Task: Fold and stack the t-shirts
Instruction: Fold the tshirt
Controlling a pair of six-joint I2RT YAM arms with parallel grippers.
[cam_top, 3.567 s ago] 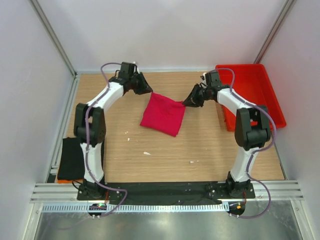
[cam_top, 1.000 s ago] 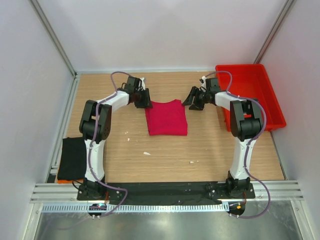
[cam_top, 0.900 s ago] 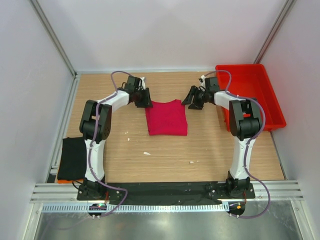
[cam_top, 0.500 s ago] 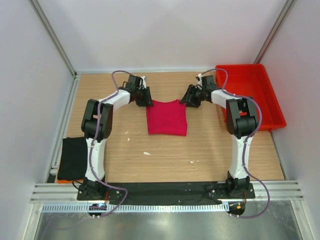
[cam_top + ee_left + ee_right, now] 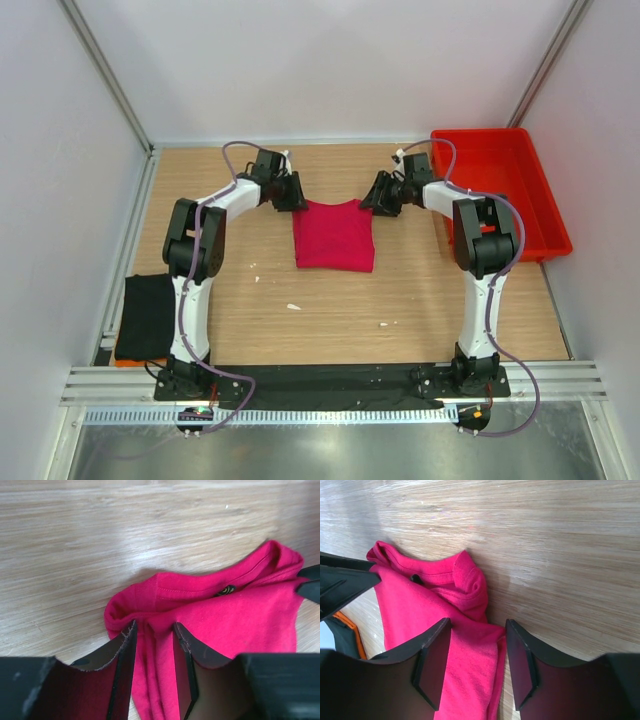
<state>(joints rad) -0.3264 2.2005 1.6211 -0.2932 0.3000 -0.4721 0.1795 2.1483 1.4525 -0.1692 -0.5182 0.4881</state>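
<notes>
The crimson-pink t-shirt (image 5: 334,236) lies folded in a rough square on the table's far middle. My left gripper (image 5: 291,194) is low at its far left corner, jaws open and astride a ridge of pink cloth (image 5: 152,635) by the collar. My right gripper (image 5: 378,196) is low at the far right corner, jaws open wider, with the shirt's folded edge (image 5: 480,645) between the fingers. The black t-shirt (image 5: 145,316) lies folded at the table's left near edge, away from both grippers; a sliver of it shows in the right wrist view (image 5: 340,630).
A red plastic tray (image 5: 545,205) stands at the far right, just beyond the right arm. Small white scraps (image 5: 293,306) lie on the wood nearer the bases. White walls and metal frame posts close in the table on three sides.
The pink shirt, held up in the air 3.6 s ago, now lies flat. Over the last second both grippers have edged inward onto its far corners.
</notes>
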